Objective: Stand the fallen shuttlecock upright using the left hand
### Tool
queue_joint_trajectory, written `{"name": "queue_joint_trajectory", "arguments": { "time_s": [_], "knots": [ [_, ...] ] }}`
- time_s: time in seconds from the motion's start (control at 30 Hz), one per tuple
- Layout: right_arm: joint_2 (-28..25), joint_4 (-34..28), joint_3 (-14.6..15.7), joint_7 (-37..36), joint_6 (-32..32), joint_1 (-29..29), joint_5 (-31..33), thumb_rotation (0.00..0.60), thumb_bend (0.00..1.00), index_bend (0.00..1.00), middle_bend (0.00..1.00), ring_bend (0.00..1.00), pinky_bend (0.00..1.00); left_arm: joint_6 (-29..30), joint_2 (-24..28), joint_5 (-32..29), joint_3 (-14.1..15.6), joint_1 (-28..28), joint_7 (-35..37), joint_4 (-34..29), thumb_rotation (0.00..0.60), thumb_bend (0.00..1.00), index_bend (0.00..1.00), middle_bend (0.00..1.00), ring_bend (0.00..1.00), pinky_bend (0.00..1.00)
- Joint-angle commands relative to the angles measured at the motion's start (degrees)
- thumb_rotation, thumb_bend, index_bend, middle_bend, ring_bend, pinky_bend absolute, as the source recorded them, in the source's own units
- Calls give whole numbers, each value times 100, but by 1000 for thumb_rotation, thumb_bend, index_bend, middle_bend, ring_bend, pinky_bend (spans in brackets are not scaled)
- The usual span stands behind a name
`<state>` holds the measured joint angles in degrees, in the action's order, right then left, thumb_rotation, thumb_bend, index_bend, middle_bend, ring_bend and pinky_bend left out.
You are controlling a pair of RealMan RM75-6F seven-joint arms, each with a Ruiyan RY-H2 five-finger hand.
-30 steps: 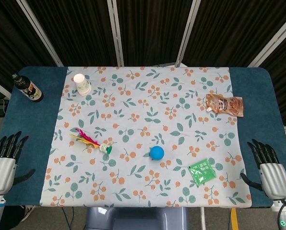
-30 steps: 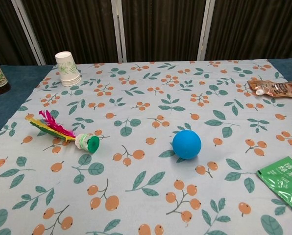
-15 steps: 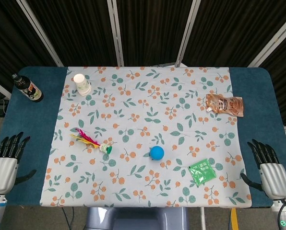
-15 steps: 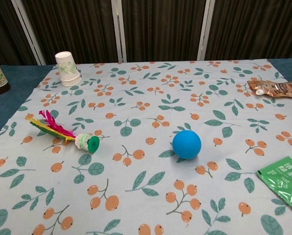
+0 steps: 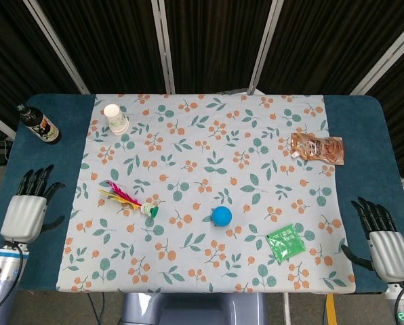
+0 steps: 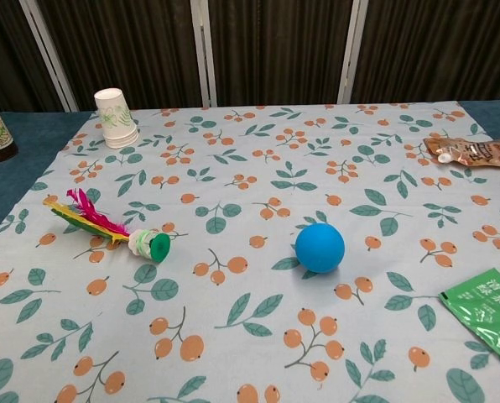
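Observation:
The shuttlecock [image 5: 129, 200] lies on its side on the floral cloth, left of centre, its green base [image 6: 158, 247] pointing right and its pink and yellow feathers [image 6: 85, 215] pointing left. My left hand [image 5: 30, 206] hovers over the blue table edge, well left of the shuttlecock, fingers spread and holding nothing. My right hand [image 5: 384, 244] sits at the front right corner, fingers apart and empty. Neither hand shows in the chest view.
A blue ball [image 5: 221, 216] rests near the middle. A green packet [image 5: 285, 242] lies front right, a brown pouch [image 5: 316, 147] back right. Stacked paper cups [image 5: 114, 119] stand back left, and a dark bottle [image 5: 39, 124] beyond them on the blue table [image 5: 46, 162].
My left hand has moved forward and to the right, closer to the cloth and the shuttlecock. The right hand and all objects stay where they were.

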<state>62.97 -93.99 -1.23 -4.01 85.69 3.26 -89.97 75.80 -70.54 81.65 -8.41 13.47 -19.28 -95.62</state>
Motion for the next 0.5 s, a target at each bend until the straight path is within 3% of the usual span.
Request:
{"name": "queue_joint_trajectory", "arguments": {
  "time_s": [0.03,0.17,0.5],
  "knots": [
    [7,5,-5,4,-6,2,13,600,156,37,0,0,0,-545,-350,-404,-285,499,-349,502,600,208,398,0,0,0],
    [8,9,-9,9,-7,3,20,600,155,37,0,0,0,-837,-597,-679,-355,753,-498,779,600,247,488,0,0,0],
    [6,14,-10,-8,-27,7,35,600,156,37,0,0,0,-1321,-1075,-1196,-262,1176,-944,1337,600,275,502,0,0,0]
  ]
}}
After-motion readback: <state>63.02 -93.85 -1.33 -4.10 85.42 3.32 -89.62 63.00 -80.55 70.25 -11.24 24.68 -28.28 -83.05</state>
